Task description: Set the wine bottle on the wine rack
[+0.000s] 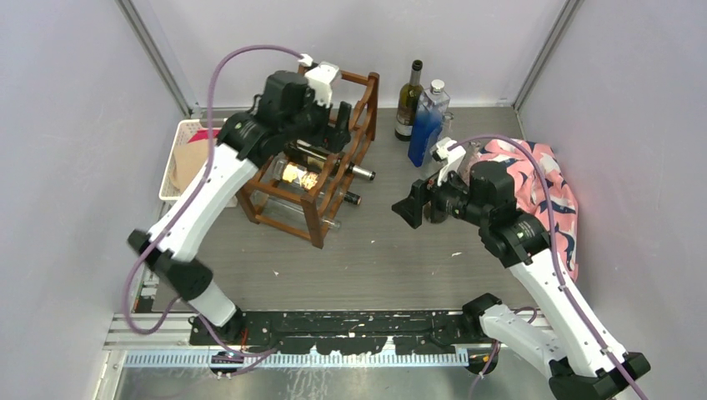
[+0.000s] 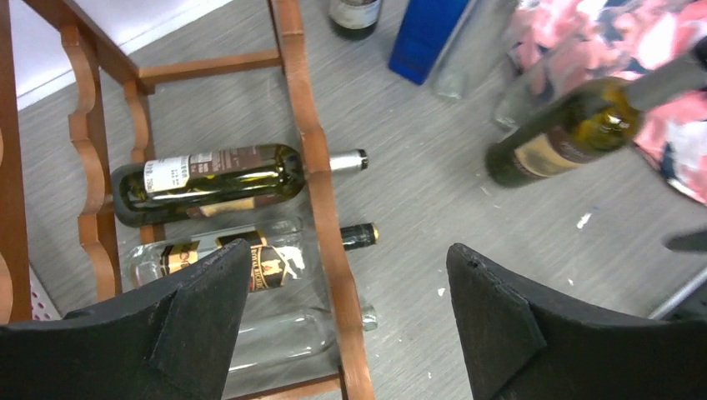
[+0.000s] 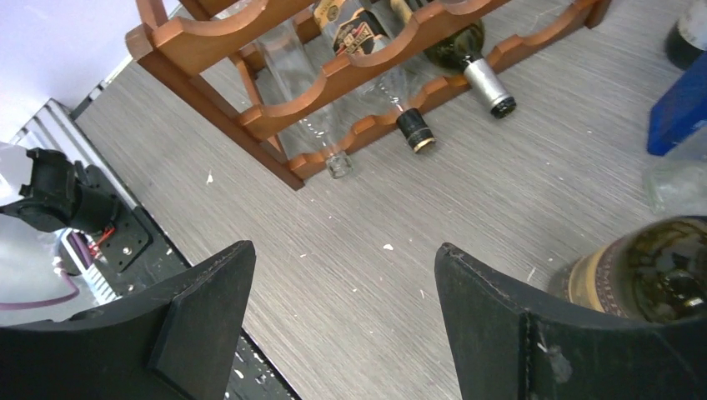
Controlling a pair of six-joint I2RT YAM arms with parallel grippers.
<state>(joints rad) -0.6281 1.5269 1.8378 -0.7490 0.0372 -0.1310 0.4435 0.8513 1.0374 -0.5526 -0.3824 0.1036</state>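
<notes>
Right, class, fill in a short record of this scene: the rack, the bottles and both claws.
wine rack: three bottles lying in it
wine bottle: standing by the pink cloth, outside the rack, in neither claw
left claw: open, empty, over the rack
right claw: open, empty, wine bottle just outside one finger
upright, right of the rack: dark bottle, blue bottle
</notes>
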